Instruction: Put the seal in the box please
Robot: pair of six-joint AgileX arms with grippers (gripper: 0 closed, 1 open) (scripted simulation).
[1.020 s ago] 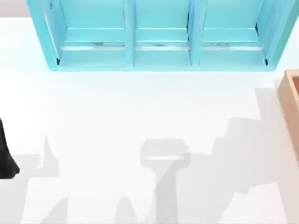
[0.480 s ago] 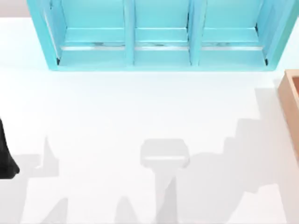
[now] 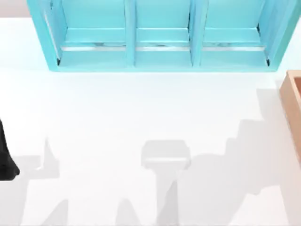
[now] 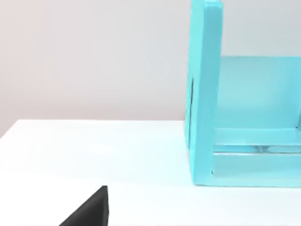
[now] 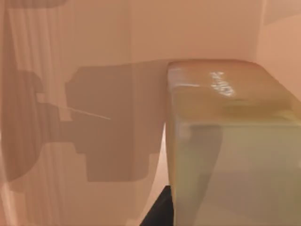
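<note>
Now, seal (image 5: 230,141): inside box (image 3: 292,101), at the table's right edge.
Right gripper: finger state cannot be told.
Left arm (image 3: 5,157): parked at left edge.

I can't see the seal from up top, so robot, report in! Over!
Left arm parked at table's left edge. Seal close before right wrist camera, tan-orange box surfaces behind it. Nothing seen in the way.
</note>
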